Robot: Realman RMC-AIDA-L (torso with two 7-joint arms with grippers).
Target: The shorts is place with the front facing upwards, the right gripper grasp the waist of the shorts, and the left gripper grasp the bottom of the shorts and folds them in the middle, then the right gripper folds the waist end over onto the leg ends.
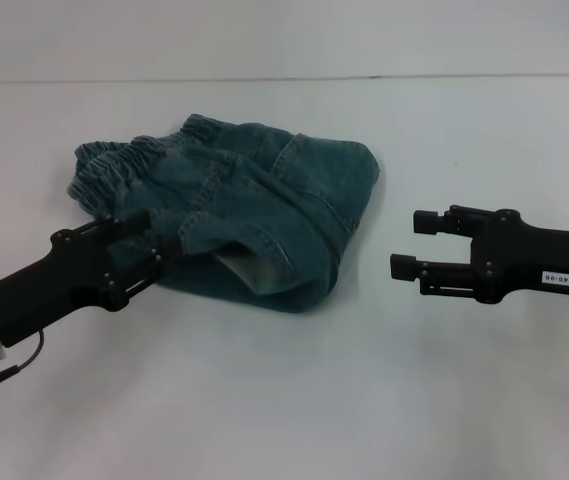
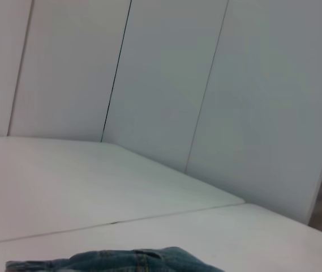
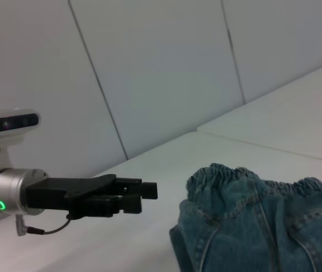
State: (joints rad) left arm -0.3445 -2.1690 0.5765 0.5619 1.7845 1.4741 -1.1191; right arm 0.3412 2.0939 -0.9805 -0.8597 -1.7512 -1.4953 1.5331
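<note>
The blue denim shorts (image 1: 254, 210) lie folded in a bunched heap on the white table, with the elastic waist (image 1: 124, 160) at the far left. My left gripper (image 1: 149, 243) is open at the heap's near left edge. The right wrist view shows that left gripper (image 3: 144, 196) a short gap away from the shorts (image 3: 262, 226). To the right of the heap, well apart from it, my right gripper (image 1: 404, 245) is open and holds nothing. The left wrist view catches only the top of the shorts (image 2: 121, 262).
The white table (image 1: 364, 400) stretches all around the heap. Pale wall panels (image 2: 166, 85) stand behind it, and a seam (image 1: 264, 79) runs across the far side of the table.
</note>
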